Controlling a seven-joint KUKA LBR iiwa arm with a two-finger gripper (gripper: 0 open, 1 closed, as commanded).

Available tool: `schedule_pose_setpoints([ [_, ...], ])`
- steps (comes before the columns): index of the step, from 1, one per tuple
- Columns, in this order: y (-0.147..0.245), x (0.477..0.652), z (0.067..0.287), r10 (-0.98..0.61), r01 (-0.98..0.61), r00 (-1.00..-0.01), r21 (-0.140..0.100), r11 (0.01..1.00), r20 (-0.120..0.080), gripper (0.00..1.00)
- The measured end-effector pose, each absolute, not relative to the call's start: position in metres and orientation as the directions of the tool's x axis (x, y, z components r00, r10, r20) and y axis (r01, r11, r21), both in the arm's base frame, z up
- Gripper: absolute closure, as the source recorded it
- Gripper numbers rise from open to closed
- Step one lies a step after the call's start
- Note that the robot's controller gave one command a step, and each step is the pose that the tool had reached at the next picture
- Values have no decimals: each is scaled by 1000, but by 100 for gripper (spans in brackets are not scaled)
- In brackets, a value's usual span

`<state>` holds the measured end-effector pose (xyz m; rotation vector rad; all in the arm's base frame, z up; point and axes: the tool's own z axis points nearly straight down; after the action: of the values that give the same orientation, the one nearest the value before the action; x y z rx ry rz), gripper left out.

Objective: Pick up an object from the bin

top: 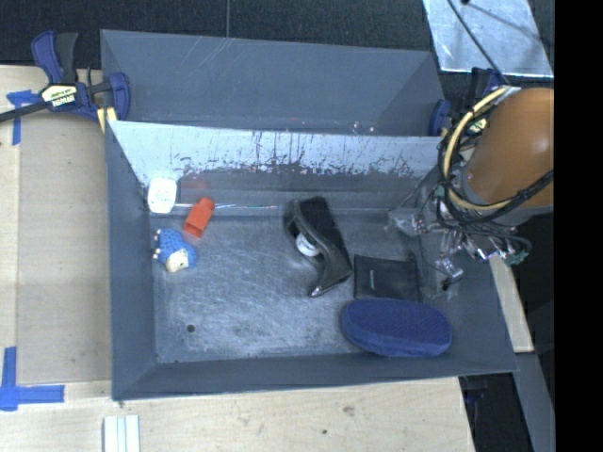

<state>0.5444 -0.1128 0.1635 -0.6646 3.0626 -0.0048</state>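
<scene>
Six small things are lying in a grey metal bin [132,328], which is sitting on a pale tabletop [283,422]. Nearest, at 5 o'clock, a blue oval pouch [396,330] is resting on the scratched floor. A flat black square case [384,279] is lying just behind it at 4 o'clock. The gripper [445,269] is hanging at 3 o'clock, just beside that case's right edge; whether it is open or closed cannot be told. A black high-heeled shoe [320,243] is lying at centre. Farther off, from 9 to 10 o'clock, a blue-and-white toy [174,250], an orange block [199,217] and a white cap [162,194] are sitting near the left wall. A dark backdrop [283,8] is hanging beyond.
</scene>
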Motion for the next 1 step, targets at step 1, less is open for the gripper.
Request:
schedule_pose_setpoints([
  [1,-102,562,68,-302,-302,-953,0,953,-1,0],
])
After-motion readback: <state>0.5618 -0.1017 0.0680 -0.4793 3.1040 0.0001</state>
